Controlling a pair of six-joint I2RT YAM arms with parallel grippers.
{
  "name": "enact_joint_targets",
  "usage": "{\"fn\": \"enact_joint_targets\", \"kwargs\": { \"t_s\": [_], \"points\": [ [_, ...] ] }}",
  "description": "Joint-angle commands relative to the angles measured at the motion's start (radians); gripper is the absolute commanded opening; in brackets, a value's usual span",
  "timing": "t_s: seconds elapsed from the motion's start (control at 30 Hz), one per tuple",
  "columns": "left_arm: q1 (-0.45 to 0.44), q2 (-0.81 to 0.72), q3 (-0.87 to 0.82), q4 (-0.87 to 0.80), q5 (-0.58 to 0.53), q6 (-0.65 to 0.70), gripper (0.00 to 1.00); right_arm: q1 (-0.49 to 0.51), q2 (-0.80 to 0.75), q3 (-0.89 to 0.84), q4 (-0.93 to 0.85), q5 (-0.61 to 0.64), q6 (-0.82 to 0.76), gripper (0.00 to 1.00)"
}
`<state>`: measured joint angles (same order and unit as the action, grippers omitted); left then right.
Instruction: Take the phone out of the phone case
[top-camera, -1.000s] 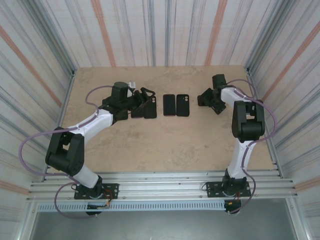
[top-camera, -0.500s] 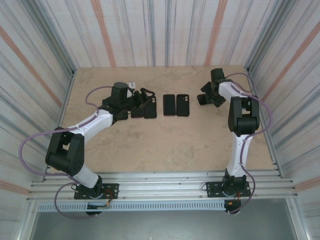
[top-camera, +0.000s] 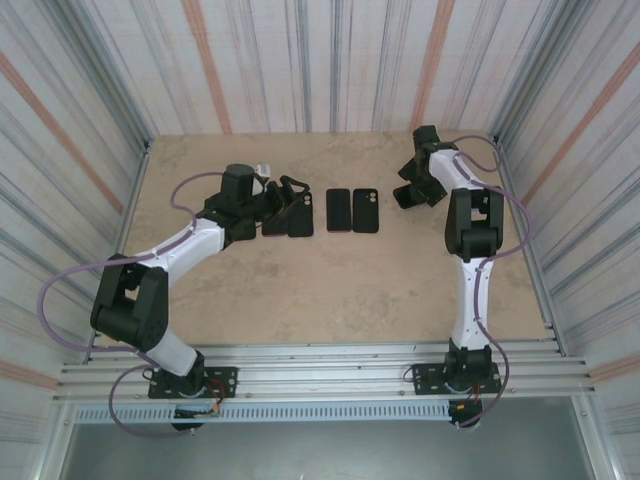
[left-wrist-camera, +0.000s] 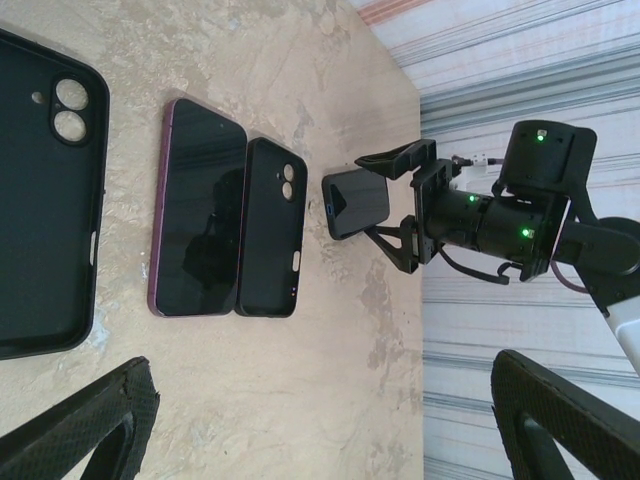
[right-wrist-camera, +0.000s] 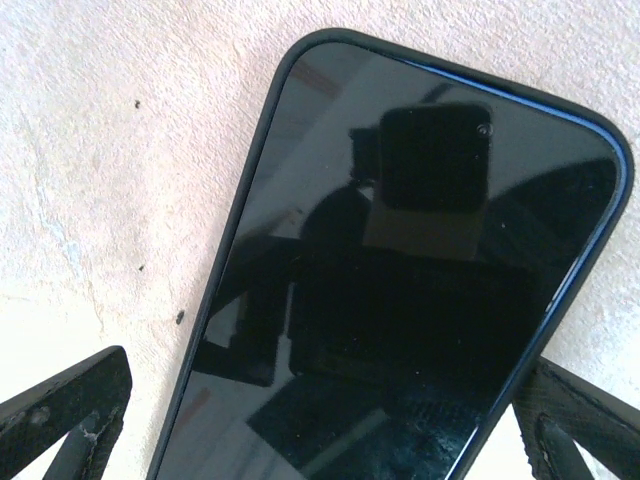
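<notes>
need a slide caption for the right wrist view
Right pincer straddles a dark phone sitting face-up in its black case on the beige table.

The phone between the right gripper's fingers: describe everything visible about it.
The cased phone is a dark slab with rounded corners, its glossy black screen reflecting the camera, rimmed by a thin matte black case with a hint of blue edge showing. In the left wrist view it lies flat on the beige table, between the fingers of the right gripper. Whether the fingers press on it is unclear.

A beige stone-patterned table (top-camera: 300, 290) sits enclosed by corrugated walls (top-camera: 330, 60) striped grey, white and orange
</notes>
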<state>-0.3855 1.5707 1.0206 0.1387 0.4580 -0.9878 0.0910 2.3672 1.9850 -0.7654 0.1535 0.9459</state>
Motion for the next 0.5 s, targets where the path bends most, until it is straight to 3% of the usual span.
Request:
{"fn": "enact_joint_targets", "kwargs": {
  "t_s": [0.0, 0.47],
  "points": [
    [0.010, -0.003, 0.012, 0.012, 0.028, 0.014, 0.90, 0.012, 0.058, 0.051, -0.126, 0.009, 0.076, 0.99],
    [0.020, 0.002, 0.004, 0.027, 0.043, 0.020, 0.90, 0.030, 0.184, 0.236, -0.326, 0.056, 0.157, 0.99]
  ]
}}
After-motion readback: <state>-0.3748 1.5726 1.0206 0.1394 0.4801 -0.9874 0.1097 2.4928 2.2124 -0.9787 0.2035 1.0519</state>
